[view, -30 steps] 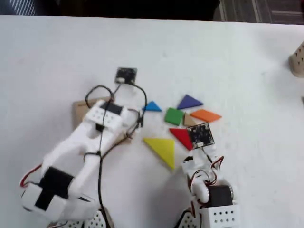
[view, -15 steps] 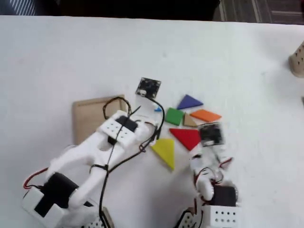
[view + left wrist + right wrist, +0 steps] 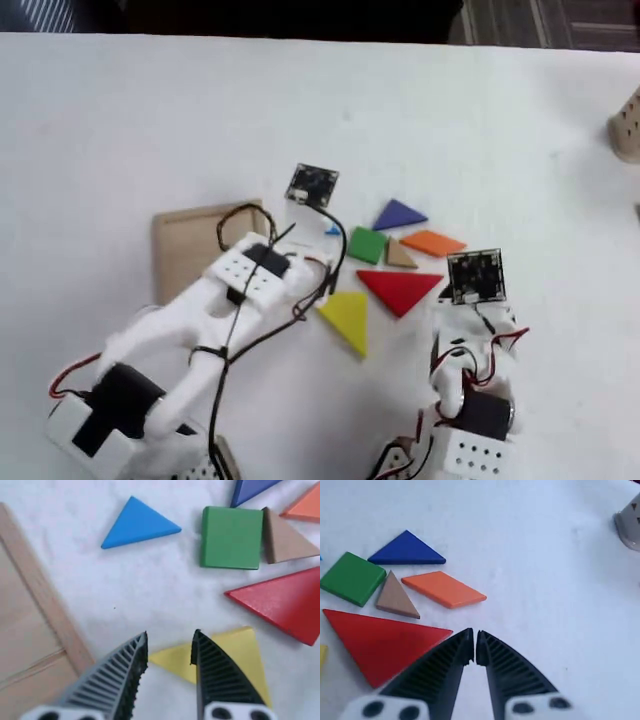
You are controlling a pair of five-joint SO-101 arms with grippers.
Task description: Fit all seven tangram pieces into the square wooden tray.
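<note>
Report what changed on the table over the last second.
The left end effector, open, swung rightward from over the wooden tray to a corner of the yellow triangle. The right end effector, shut, shifted rightward, uncovering the red triangle. Nothing was grasped or let go. The tray and the pieces stayed put.

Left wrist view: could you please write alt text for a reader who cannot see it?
The left end effector, open, hovers over a corner of the yellow triangle. Beyond it lie a light blue triangle, green square, tan triangle and red triangle; the wooden tray lies alongside.
</note>
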